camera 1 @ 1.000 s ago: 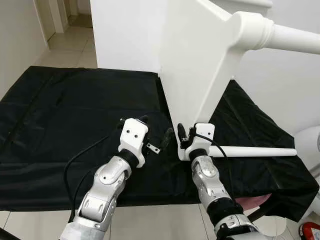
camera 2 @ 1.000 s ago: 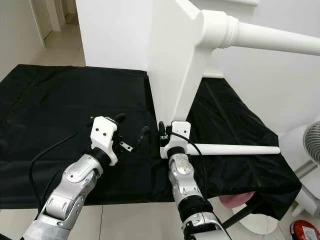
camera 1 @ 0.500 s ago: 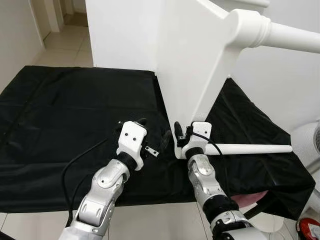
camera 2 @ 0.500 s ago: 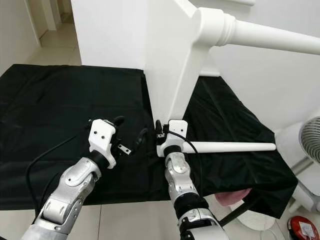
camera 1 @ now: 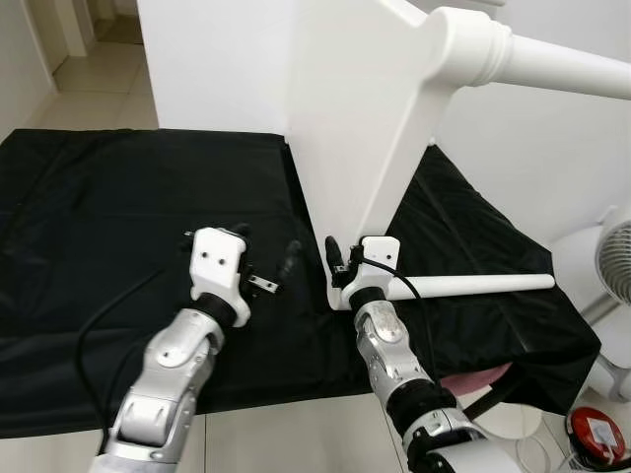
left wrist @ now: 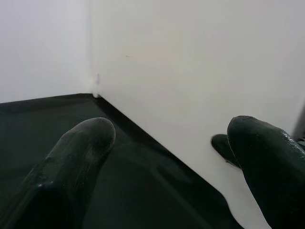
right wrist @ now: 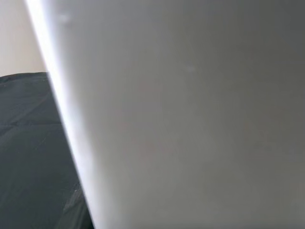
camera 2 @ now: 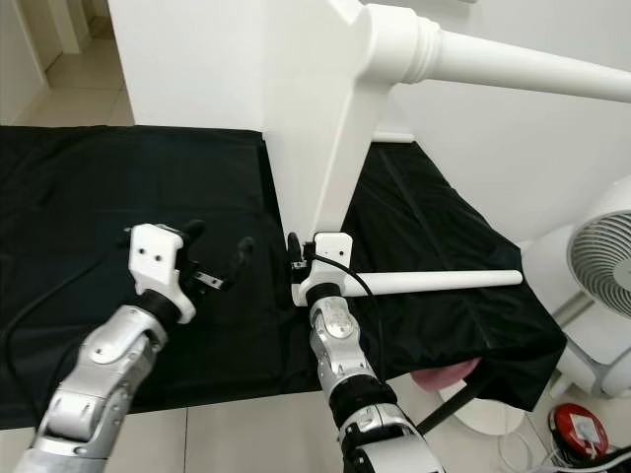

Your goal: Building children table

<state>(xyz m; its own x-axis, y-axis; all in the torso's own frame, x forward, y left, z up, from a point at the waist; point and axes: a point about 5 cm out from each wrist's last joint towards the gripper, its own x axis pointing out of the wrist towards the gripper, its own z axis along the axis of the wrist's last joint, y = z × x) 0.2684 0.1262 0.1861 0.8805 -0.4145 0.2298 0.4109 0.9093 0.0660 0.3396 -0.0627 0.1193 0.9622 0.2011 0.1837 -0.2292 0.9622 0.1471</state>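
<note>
A white table panel [camera 1: 365,118] stands on its edge on a black cloth [camera 1: 99,217]. One turned white leg [camera 1: 562,69] is fixed near its top and points right. A second white leg [camera 1: 483,284] is fixed at the panel's foot and also points right. My right gripper [camera 1: 345,266] is right at the panel's lower front corner, and its wrist view has the panel [right wrist: 190,119] pressed close. My left gripper [camera 1: 266,244] hovers open over the cloth, a short way left of the panel, holding nothing. Its two fingers [left wrist: 81,148] stand apart, facing the panel [left wrist: 190,86].
A white fan [camera 2: 601,266] stands on the floor to the right, with a red object [camera 2: 577,434] below it. Something pink [camera 2: 444,374] peeks from under the cloth's front right edge. White walls rise behind, and tiled floor lies at the front.
The camera has shifted, sliding the scene leftward. My left gripper has drawn a little further left from the panel. The right gripper stays at the panel's lower corner.
</note>
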